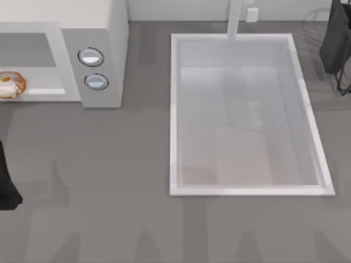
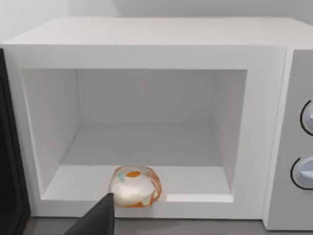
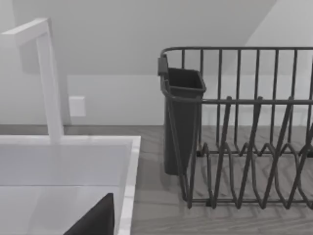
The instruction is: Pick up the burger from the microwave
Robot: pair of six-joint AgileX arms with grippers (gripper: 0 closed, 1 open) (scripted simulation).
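The left wrist view shows the round burger (image 2: 135, 186) inside the boxy white microwave (image 2: 146, 54); whether either hand is open, I cannot tell.

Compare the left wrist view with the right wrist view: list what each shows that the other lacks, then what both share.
Left wrist view alone: the microwave, open, with the burger at the front edge of its cavity floor, and two dials on its side panel.
Right wrist view alone: the sink, its white faucet, and a dark dish rack with a cup-like holder.
Both: the grey countertop and pale back wall.
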